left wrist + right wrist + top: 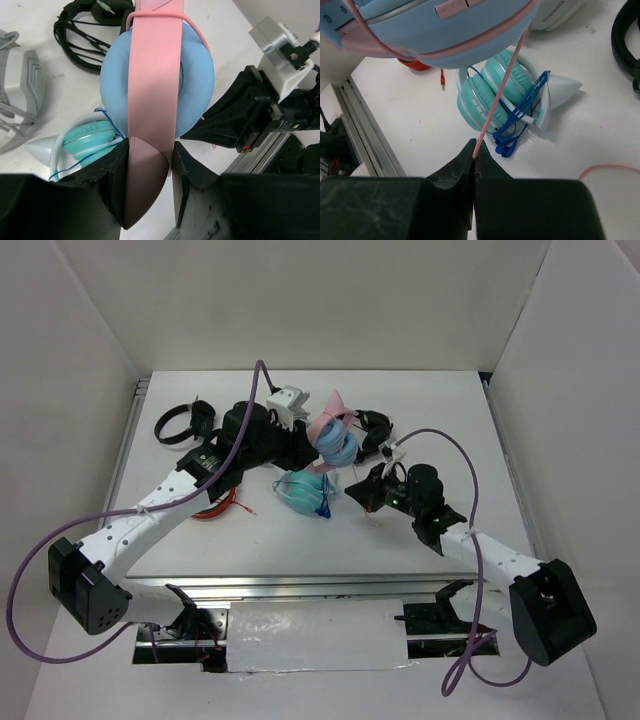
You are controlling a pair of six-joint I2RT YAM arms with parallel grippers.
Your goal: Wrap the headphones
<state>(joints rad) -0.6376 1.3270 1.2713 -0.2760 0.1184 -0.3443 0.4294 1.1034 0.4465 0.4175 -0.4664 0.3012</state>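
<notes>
The headphones [334, 437] have a pink headband with cat ears and light blue ear cups, and hang above the table's middle. My left gripper [150, 172] is shut on the pink headband [155, 75] beside a cat ear, with the blue ear cup [197, 75] behind it. My right gripper [476, 156] is shut on the thin pink cable [501, 90], which runs taut up to the ear cup [445, 30]. In the top view the right gripper [362, 488] sits just right of the headphones.
A teal and white wrapped pair [305, 492] lies under the held headphones, also in the right wrist view [510, 95]. A black pair [180, 423] lies at the back left. A red cable [215, 510] lies by the left arm. A white object [288, 398] sits at the back.
</notes>
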